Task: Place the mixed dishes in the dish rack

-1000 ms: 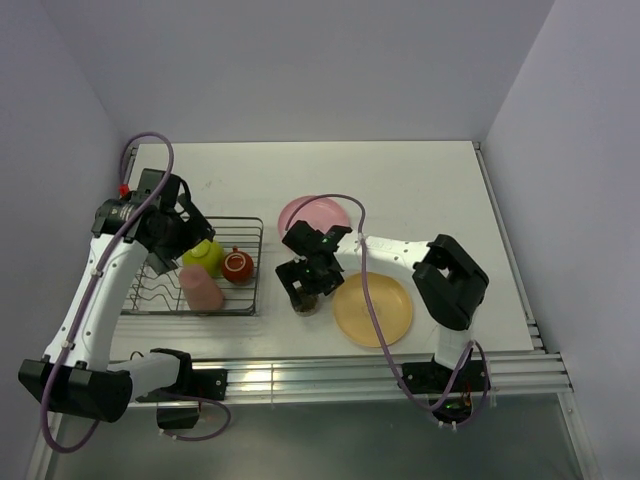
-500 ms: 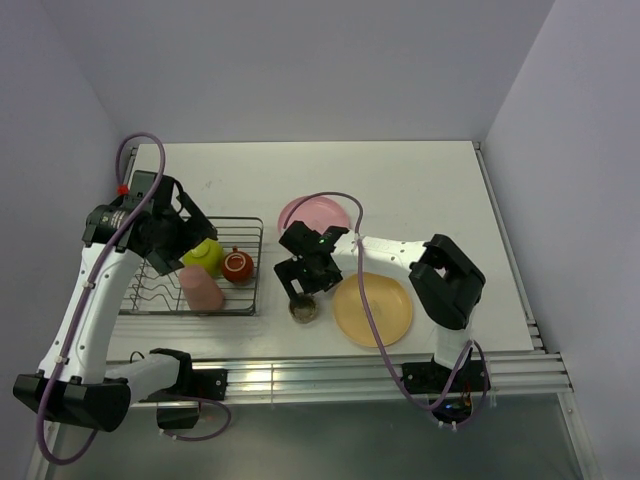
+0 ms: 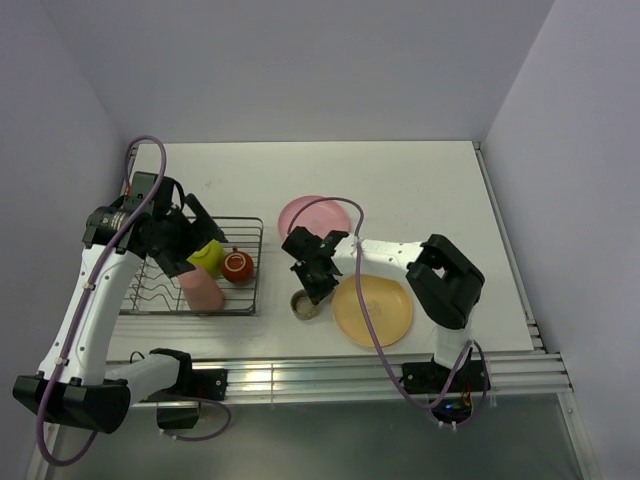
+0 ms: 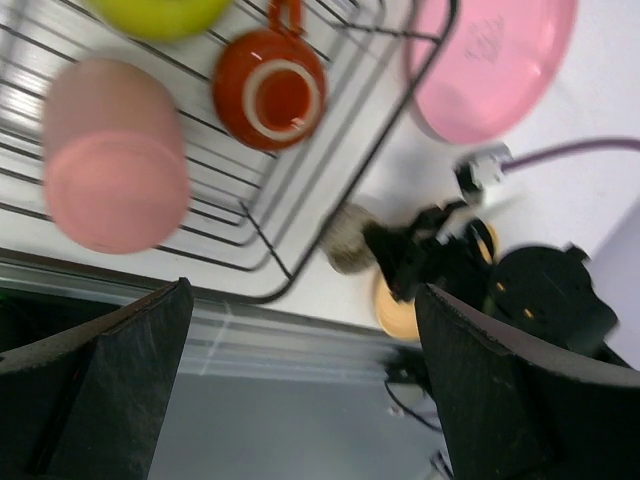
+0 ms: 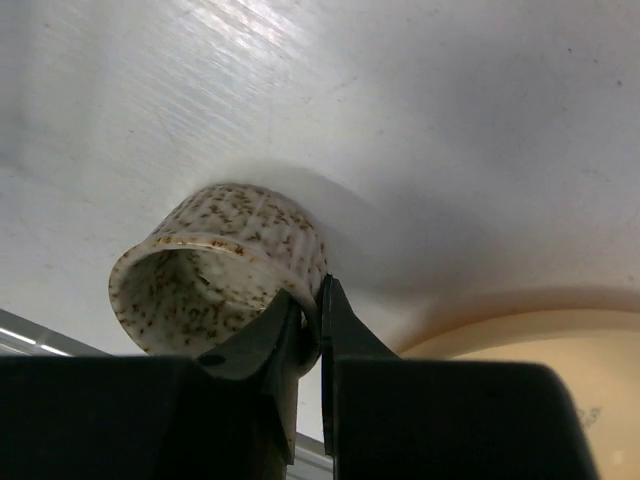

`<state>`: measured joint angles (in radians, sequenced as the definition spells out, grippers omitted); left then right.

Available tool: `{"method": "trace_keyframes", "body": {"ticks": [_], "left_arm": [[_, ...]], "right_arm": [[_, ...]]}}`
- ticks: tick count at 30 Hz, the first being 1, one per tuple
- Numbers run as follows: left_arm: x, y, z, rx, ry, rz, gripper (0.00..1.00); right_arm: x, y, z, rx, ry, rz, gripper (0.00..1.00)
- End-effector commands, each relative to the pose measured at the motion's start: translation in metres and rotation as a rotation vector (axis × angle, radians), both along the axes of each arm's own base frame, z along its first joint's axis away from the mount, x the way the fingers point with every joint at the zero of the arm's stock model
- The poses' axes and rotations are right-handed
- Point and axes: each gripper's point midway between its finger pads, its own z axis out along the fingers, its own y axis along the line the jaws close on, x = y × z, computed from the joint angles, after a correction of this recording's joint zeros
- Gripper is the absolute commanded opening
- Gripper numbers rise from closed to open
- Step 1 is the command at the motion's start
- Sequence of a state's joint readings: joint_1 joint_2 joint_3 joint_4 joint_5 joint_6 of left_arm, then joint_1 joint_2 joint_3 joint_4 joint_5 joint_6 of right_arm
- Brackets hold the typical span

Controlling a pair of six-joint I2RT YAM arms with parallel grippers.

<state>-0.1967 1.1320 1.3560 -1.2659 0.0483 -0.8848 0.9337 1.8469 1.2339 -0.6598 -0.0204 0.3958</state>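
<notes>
Pinching the wall of the tiny beige-grey speckled ceramic cup (image 5: 215, 265), the right gripper (image 5: 308, 296) has its fingers (image 5: 262, 342) clenched on the rim, one inside the mouth and one outside. The cup sits mouth-up on the white table (image 3: 420, 190), between the dark wire dish rack (image 3: 252, 226) and the yellow-orange plate (image 3: 372, 310). It looks light and rigid, but glazed and brittle. A thin rim pinch like this could let it swing or slip, so I'd judge a slow carry and a gentle set-down the safe way. Over at the rack the left gripper (image 3: 180, 238) hovers with its fingers (image 4: 120, 380) spread wide, grasping nothing. The flat plates look the awkward ones: hard and slick, and lying flush on the table, so an edge is the only place to take hold. By my count there are six dishes: two plates, one bowl and three cups, plus the one rack. Three are in the rack: the lime-green bowl (image 3: 205, 255), the small red-orange cup (image 3: 237, 265) and the salmon-pink cup (image 3: 202, 290). Three are on the table: the speckled cup, the yellow-orange plate and the pink plate (image 3: 313, 213), which lies just beyond the rack's far corner.
</notes>
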Motion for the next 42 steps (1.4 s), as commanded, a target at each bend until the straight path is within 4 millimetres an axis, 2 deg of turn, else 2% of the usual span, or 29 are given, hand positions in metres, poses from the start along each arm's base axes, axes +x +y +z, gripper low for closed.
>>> {"method": "trace_keyframes", "body": {"ticks": [1, 2, 3, 5, 6, 7, 8, 9, 10, 12, 14, 15, 16, 18, 20, 22, 23, 24, 25, 29, 33, 42], "left_arm": [[0.003, -0.033, 0.030, -0.170, -0.074, -0.107, 0.99], [0.003, -0.040, 0.035, -0.207, -0.086, -0.128, 0.99], [0.007, -0.049, 0.042, -0.247, -0.117, -0.155, 0.99], [0.002, -0.070, 0.053, -0.368, -0.127, -0.222, 0.99], [0.008, -0.079, 0.063, -0.426, -0.165, -0.235, 0.99], [0.001, -0.092, 0.071, -0.512, -0.159, -0.281, 0.99], [-0.002, -0.097, 0.068, -0.557, -0.150, -0.290, 0.99], [-0.003, -0.102, 0.072, -0.610, -0.140, -0.276, 0.99], [0.000, -0.107, 0.079, -0.645, -0.172, -0.287, 0.99], [-0.004, -0.112, 0.083, -0.708, -0.149, -0.278, 0.99], [-0.007, -0.114, 0.086, -0.740, -0.131, -0.261, 0.99], [-0.008, -0.116, 0.091, -0.778, -0.109, -0.243, 0.99], [-0.009, -0.120, 0.102, -0.850, -0.092, -0.202, 0.99], [-0.009, -0.120, 0.107, -0.879, -0.111, -0.196, 0.99], [-0.010, -0.123, 0.120, -0.995, -0.089, -0.126, 0.99], [-0.012, -0.124, 0.129, -1.065, -0.087, -0.118, 0.99], [-0.013, -0.125, 0.126, -1.092, -0.076, -0.108, 0.99], [-0.015, -0.126, 0.136, -1.120, -0.107, -0.128, 0.99], [-0.017, -0.126, 0.138, -1.136, -0.089, -0.112, 0.99], [-0.021, -0.128, 0.145, -1.156, -0.061, -0.111, 0.99], [-0.024, -0.130, 0.153, -1.176, -0.038, -0.117, 0.99], [-0.026, -0.130, 0.152, -1.174, -0.002, -0.107, 0.99]], "right_arm": [[0.001, 0.009, -0.003, 0.022, -0.008, 0.018, 0.06], [0.002, 0.010, -0.001, 0.025, -0.012, 0.018, 0.00], [0.003, 0.009, 0.003, 0.022, -0.016, 0.015, 0.00], [0.008, 0.014, 0.024, 0.072, -0.041, 0.009, 0.00], [0.013, 0.017, 0.038, 0.101, -0.049, -0.004, 0.00], [0.012, 0.022, 0.061, 0.169, -0.049, -0.010, 0.00], [0.013, 0.025, 0.076, 0.215, -0.047, -0.016, 0.00], [0.016, 0.028, 0.093, 0.269, -0.050, -0.023, 0.00], [0.023, 0.026, 0.117, 0.339, -0.065, -0.049, 0.00], [0.021, 0.032, 0.146, 0.452, -0.042, -0.035, 0.00], [0.027, 0.027, 0.176, 0.556, -0.056, -0.052, 0.00], [0.022, 0.030, 0.196, 0.645, -0.053, -0.023, 0.00], [0.024, 0.030, 0.225, 0.781, -0.080, -0.014, 0.00], [0.029, 0.032, 0.240, 0.845, -0.126, 0.001, 0.00], [0.024, 0.034, 0.254, 0.921, -0.145, 0.035, 0.00], [0.016, 0.039, 0.265, 0.981, -0.128, 0.074, 0.00], [0.015, 0.040, 0.270, 1.005, -0.130, 0.087, 0.00], [0.016, 0.044, 0.280, 1.049, -0.160, 0.104, 0.00], [0.014, 0.044, 0.283, 1.073, -0.157, 0.101, 0.00], [0.012, 0.048, 0.302, 1.148, -0.205, 0.150, 0.00], [0.015, 0.050, 0.330, 1.239, -0.292, 0.179, 0.00], [0.017, 0.055, 0.362, 1.323, -0.355, 0.218, 0.00]]}}
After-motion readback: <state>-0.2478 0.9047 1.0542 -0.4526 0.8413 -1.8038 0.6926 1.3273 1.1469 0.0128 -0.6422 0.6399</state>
